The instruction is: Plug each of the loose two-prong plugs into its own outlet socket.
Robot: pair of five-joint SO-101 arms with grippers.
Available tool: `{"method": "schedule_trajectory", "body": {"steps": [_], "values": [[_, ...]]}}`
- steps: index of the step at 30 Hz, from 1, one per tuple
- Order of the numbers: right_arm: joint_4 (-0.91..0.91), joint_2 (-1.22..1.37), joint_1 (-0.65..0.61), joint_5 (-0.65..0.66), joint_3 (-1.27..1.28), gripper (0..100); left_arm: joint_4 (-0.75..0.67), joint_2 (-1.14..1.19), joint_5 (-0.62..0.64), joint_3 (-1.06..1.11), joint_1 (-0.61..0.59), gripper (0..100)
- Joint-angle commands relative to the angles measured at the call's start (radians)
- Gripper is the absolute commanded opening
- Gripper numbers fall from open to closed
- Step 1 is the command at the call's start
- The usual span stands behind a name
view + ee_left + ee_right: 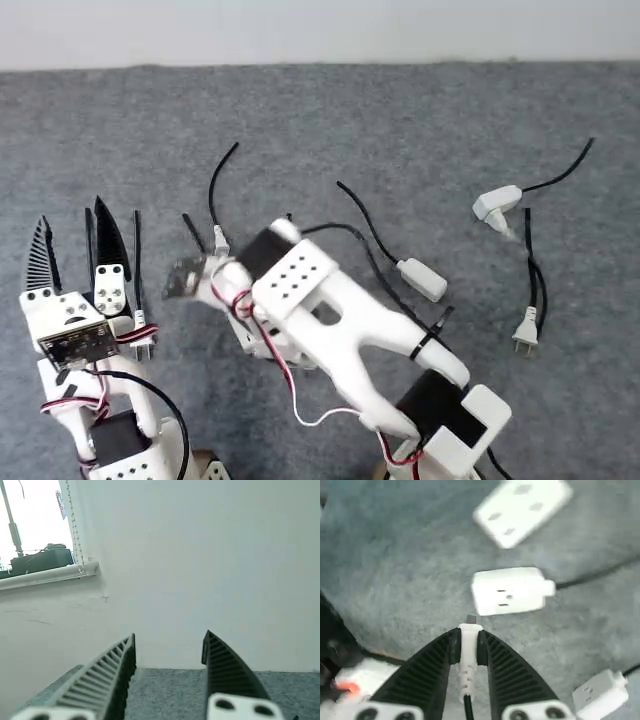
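1. The right pincer (468, 634) is clamped tight on a white two-prong plug (469, 650). The plug's black cord trails back between the fingers and its metal tip pokes out in front.
2. Dead ahead of that plug, a white socket block (509, 591) lies flat on the grey bench (395, 555), slots showing. The plug's tip sits right at the block's near edge, and whether they touch is too close to call.
3. Beyond it lies a second socket (522, 507), blurred. A third socket (600, 692) sits off to one side, nearer the pincer.
4. The left pincer (169, 639) is partly open with nothing between its ribbed fingers, aimed at the white wall (200, 555) past the bench's far edge.
5. From above, the left pincer (71, 212) sits at the near left of the bench, well apart from the right arm (340, 320), which stretches across the middle.
6. Out on the right, a loose plug (525, 342) lies on the bench with its black cord running away from it, far from both pincers. A corded socket (422, 278) rests between it and the right arm.
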Motion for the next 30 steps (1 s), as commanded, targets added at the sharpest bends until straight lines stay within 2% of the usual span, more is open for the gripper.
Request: {"method": "schedule_trajectory", "body": {"steps": [1,10,19,26,30], "values": [[-0.058,-0.018,-0.012,0.081,0.054,0.9,0.002,-0.015,0.015,-0.022,0.005,22],[-0.177,-0.039,0.015,0.195,0.061,0.9,0.002,-0.015,0.015,-0.022,0.005,22],[-0.182,-0.019,0.021,0.253,0.061,0.9,0.002,-0.015,0.015,-0.019,0.005,22],[-0.208,0.021,0.111,0.325,0.057,0.9,0.002,-0.015,0.015,-0.018,0.005,22],[-0.208,0.051,0.117,0.342,0.060,0.9,0.002,-0.015,0.015,-0.018,0.005,22]]}}
